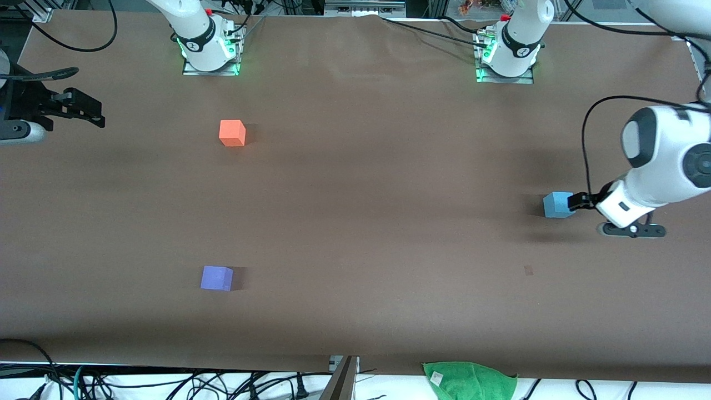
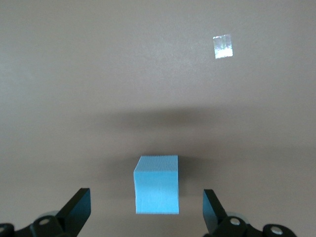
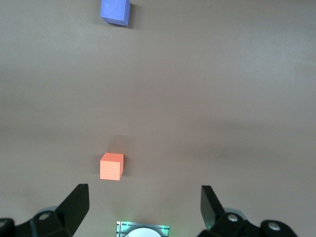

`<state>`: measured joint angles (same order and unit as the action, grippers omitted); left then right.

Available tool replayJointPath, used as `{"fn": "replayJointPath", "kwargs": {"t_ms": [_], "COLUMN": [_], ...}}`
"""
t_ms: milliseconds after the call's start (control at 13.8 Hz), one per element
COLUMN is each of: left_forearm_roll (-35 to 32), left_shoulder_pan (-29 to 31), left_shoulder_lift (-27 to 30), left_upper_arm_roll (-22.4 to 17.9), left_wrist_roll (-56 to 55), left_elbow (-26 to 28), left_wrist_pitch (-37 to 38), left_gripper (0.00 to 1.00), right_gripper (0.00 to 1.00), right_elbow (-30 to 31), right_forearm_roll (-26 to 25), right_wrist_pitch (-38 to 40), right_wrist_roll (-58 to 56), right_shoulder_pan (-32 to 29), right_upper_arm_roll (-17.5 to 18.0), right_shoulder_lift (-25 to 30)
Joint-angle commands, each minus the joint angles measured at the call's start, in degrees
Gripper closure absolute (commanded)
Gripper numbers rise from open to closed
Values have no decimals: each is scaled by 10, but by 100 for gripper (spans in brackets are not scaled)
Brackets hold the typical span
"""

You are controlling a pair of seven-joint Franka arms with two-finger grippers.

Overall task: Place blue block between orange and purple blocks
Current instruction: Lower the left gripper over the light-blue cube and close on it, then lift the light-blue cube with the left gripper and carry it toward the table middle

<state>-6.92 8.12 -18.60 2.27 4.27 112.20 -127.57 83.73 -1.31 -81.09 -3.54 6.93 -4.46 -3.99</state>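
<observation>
1. Left tool [image 1: 577, 201]: right edge of the front frame, mid-height, well above the table [image 1: 355, 222]. Fingers spread wide, gripping nothing. In the left wrist frame the two fingertips [image 2: 79, 207] sit at the lower corners, with the small light sky-blue matte cube [image 2: 157, 185] centred in the gap and clear space on both sides. My read: it's lined up to straddle the cube before closing.

2. Blue cube [image 1: 557, 204]: resting flat on the table, right side of the front frame, below the left tool's fingertips. There is no contact yet.

3. Orientation: it's a cube, so no long axis. It sits upright on one face. In the left wrist frame one flat face is square to the camera, lined up with the finger line.

4. Right tool [image 1: 83, 108]: upper left of the front frame, over the table's edge area, waiting. Fingers apart and empty; its fingertips [image 3: 76, 202] show at the lower corners of the right wrist frame.

5. Bright orange matte cube [image 1: 232, 133]: upper left-centre of the front frame. Violet-purple matte cube [image 1: 216, 278]: lower left-centre, almost straight below the orange one. Both are flat on the table and well apart, with a bare strip between them. That strip is the drop zone, well away from the blue cube, so a long carry toward the frame's left is likely.

6. Green cloth [image 1: 469, 380]: bottom edge of the front frame, off the working area, not involved.
</observation>
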Motion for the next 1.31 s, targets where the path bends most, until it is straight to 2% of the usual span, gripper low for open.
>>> {"fn": "replayJointPath", "kwargs": {"t_ms": [0, 218, 509, 799, 872, 1017, 1090, 1162, 1235], "left_forearm_roll": [-13, -35, -45, -45, -45, -45, -46, -46, -46], "left_shoulder_pan": [11, 23, 24, 29, 35, 39, 40, 40, 40], "left_shoulder_lift": [1, -11, -27, -52, -55, -55, -54, -50, -46], "left_upper_arm_roll": [2, 3, 3, 3, 3, 4, 3, 4, 5], "left_wrist_roll": [11, 13, 5, 4, 8, 6, 7, 13, 10], "left_elbow": [69, 108, 118, 149, 149, 149, 149, 147, 144], "left_wrist_pitch": [-100, -159, -166, -230, -232, -232, -232, -230, -224], "left_gripper": [0, 0, 0, 0, 29, 81, 82, 90, 93], "right_gripper": [0, 0, 0, 0, 0, 0, 0, 0, 0], "right_elbow": [-1, -1, -1, -1, -1, -1, -1, -1, -1], "right_forearm_roll": [0, 0, 0, 0, 0, 0, 0, 0, 0], "right_wrist_pitch": [0, 0, 0, -1, 0, -1, 0, 0, 0], "right_wrist_roll": [-9, -9, -9, -9, -9, -9, -9, -9, -9], "right_shoulder_pan": [-1, -1, 0, 0, 0, 0, 0, 0, 0], "right_upper_arm_roll": [0, 1, 1, 1, 1, 1, 1, 1, 1], "right_shoulder_lift": [4, 4, 4, 4, 4, 4, 4, 4, 4]}}
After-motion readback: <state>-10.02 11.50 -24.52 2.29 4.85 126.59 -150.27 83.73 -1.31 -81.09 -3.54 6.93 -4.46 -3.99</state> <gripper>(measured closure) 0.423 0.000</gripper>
